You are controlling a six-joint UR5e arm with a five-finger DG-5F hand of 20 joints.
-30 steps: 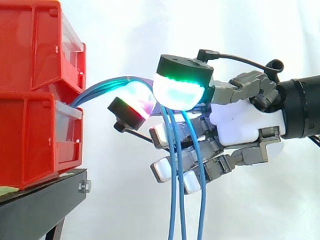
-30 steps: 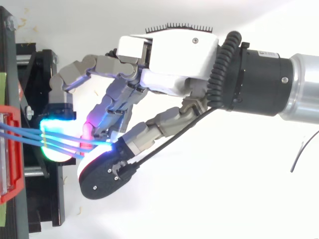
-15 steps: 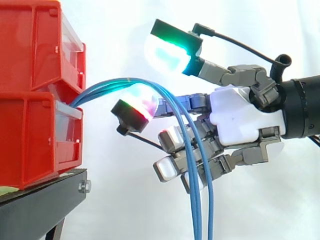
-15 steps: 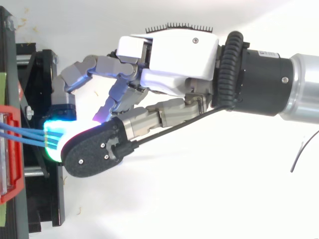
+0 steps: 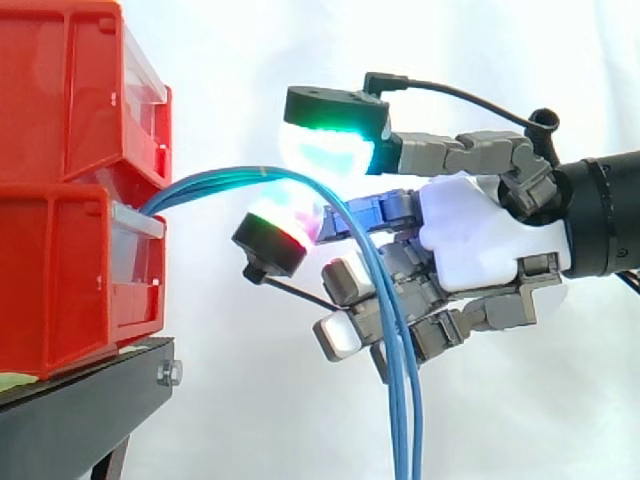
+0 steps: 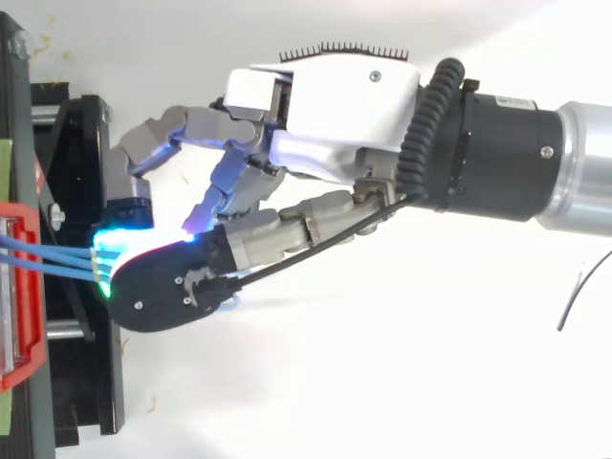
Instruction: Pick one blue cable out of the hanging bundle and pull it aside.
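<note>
Several blue cables (image 5: 396,330) come out between the two red bins, arch to the right and hang down past the bottom edge. My hand (image 5: 480,245) reaches in from the right at the top of the arch. Its thumb, with a green-glowing pad (image 5: 325,150), lies just over the cables. A finger with a red-glowing pad (image 5: 285,222) sits just under them, so the bundle runs through the narrow gap between the two. The lower fingers curl behind the hanging strands. From above, the thumb (image 6: 163,292) covers the cables (image 6: 48,258) a little past the bin.
Two stacked red bins (image 5: 70,100) stand on a black stand (image 5: 80,410) at the left, close to the fingertips. A white curtain forms the backdrop. A thin dark wire (image 6: 583,292) lies at the right edge of the top view.
The thumb, clamped on the cables a second ago and then lifted high, has come down and swung left toward the bins. The hanging strands have drawn closer together.
</note>
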